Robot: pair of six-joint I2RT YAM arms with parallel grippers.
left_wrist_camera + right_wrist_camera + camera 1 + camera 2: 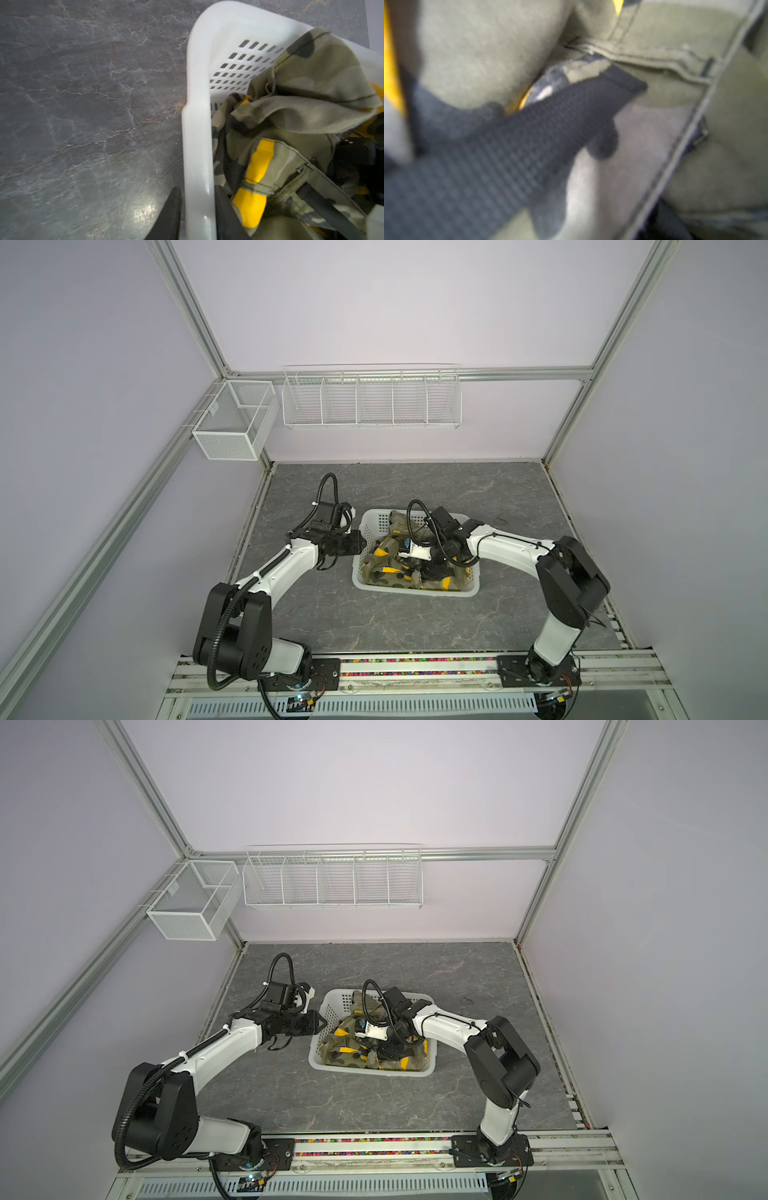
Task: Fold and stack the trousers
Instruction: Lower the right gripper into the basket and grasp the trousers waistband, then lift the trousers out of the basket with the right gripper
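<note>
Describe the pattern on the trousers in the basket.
The trousers: olive camouflage with yellow and black patches; clearest from the left wrist.

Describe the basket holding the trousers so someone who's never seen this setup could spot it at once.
Start at the grey marbled tabletop; near its middle stands a white plastic basket with camouflage trousers heaped inside. Unlike the mesh box and the long wire rack hung on the rails above, it has a smooth solid rim and slotted plastic sides.
</note>
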